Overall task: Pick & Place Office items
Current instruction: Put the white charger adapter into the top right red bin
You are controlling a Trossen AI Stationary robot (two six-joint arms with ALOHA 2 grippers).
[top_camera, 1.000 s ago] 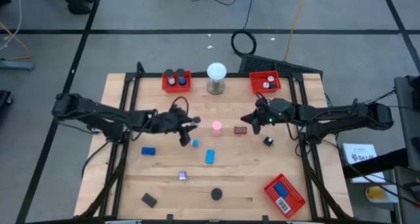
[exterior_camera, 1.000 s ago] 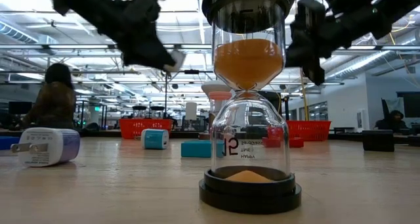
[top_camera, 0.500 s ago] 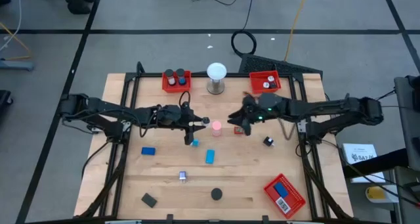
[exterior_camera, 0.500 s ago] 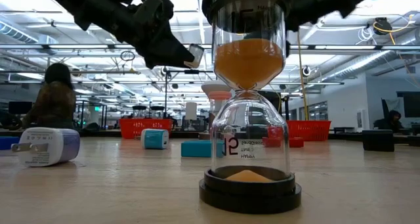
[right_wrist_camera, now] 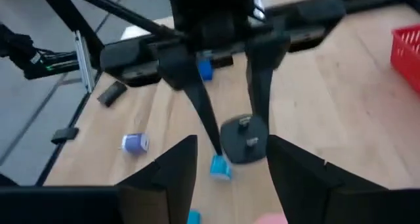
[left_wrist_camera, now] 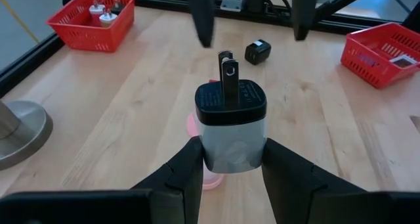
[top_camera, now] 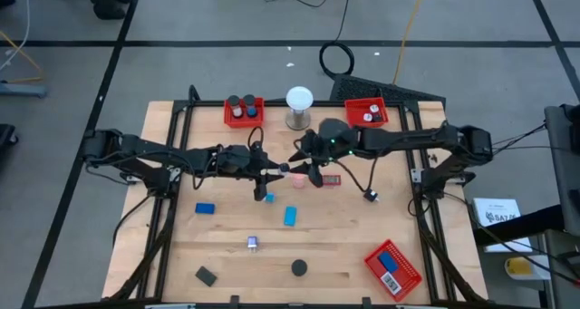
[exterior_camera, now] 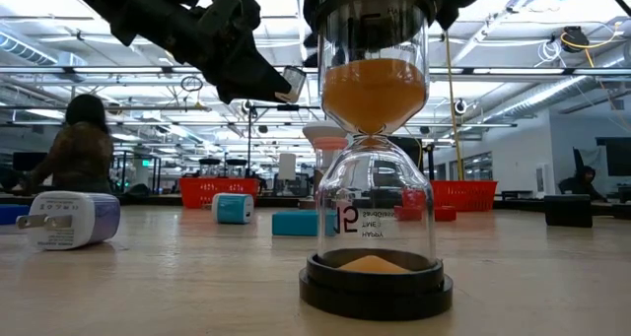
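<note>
My left gripper (top_camera: 271, 172) is shut on a white plug adapter (left_wrist_camera: 231, 129) with a black face and two metal prongs, above the table's middle. The low view shows the adapter (exterior_camera: 292, 80) high above the table. My right gripper (top_camera: 304, 167) stands open just right of it, facing it; its two fingers (left_wrist_camera: 200, 14) reach in beyond the prongs and hold nothing. Other office items lie on the table: a pink disc (left_wrist_camera: 195, 127) beneath the adapter, a red block (top_camera: 332, 179), a black cube (top_camera: 370, 196) and blue pieces (top_camera: 205, 208). My left gripper pinches the adapter's white body (left_wrist_camera: 209, 148) between its two fingers, one on each of two opposite sides. The fingers come from the table's left, nearly level and slanting a little down. The adapter is lifted clear of the table, its prongs (left_wrist_camera: 226, 76) pointing away toward my right gripper.
Red mesh trays stand at the far left (top_camera: 244, 111), far right (top_camera: 366, 113) and near right (top_camera: 392, 266). A white globe (top_camera: 299, 107) stands between the far ones. An hourglass (exterior_camera: 375, 149) stands near the front edge, beside a black block (top_camera: 206, 275) and a white charger (exterior_camera: 69, 221).
My right gripper has risen and swung from the table's right toward the left gripper, rolling as it went, and its fingers have opened. My left gripper shifted slightly rightward and turned with the adapter early on, then kept still.
</note>
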